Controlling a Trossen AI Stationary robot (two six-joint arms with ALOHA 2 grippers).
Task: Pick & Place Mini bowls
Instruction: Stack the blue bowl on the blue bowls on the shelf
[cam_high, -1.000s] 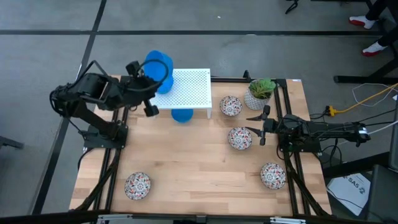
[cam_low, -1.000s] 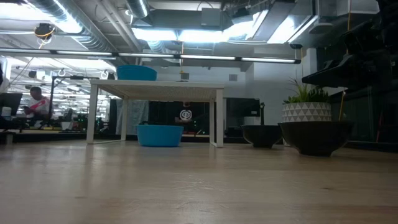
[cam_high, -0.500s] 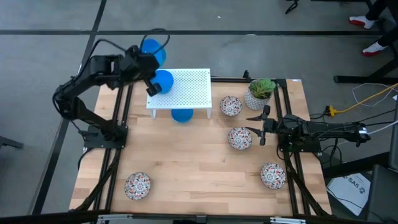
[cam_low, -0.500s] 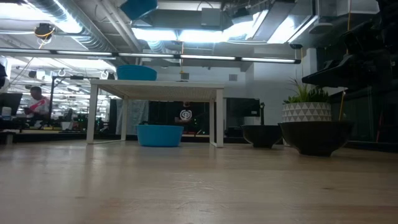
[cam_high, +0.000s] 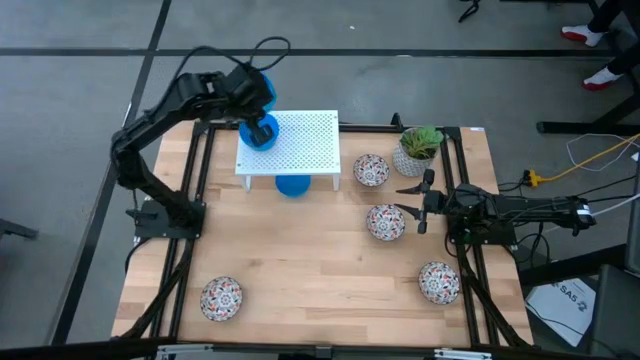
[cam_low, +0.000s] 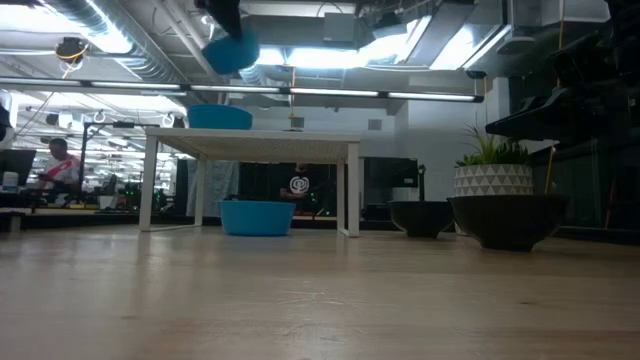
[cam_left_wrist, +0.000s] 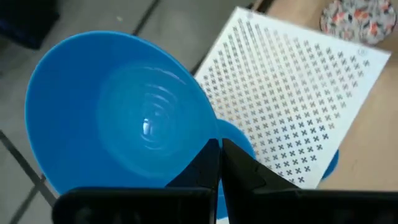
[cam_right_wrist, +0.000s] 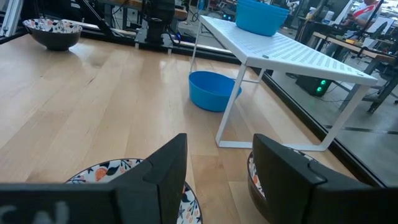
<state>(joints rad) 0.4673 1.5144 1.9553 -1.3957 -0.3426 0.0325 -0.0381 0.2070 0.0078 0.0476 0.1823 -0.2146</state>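
My left gripper (cam_high: 262, 128) is shut on a plain blue mini bowl (cam_left_wrist: 118, 118), raised over the far left corner of the white perforated stand (cam_high: 300, 140). In the low view this bowl (cam_low: 230, 50) hangs tilted above the stand. A second blue bowl (cam_low: 219, 117) sits on the stand top, a third (cam_low: 257, 216) on the table under it. Several patterned bowls rest on the table (cam_high: 371, 170) (cam_high: 386, 222) (cam_high: 438, 282) (cam_high: 221, 298). My right gripper (cam_high: 408, 200) waits open at the right side, beside a patterned bowl (cam_right_wrist: 130, 183). My left gripper pinches the held blue bowl by its rim (cam_left_wrist: 208, 146) between the two shut fingers. The fingers come from above, slanting down. The bowl is lifted clear and tilted, with its hollow turned toward the wrist camera.
A white pot with a green plant (cam_high: 418, 150) stands at the far right corner. Black frame rails run along the table's left and right edges. Bare wood lies in the table's middle and near part. A person (cam_low: 60, 165) sits far off in the room.
My left arm has swung from beside the stand's left end toward the far edge and then right, over the stand's far left corner, carrying the blue bowl lifted. In the low view the bowl came in at the top and now shows lower. The gripper stayed shut.
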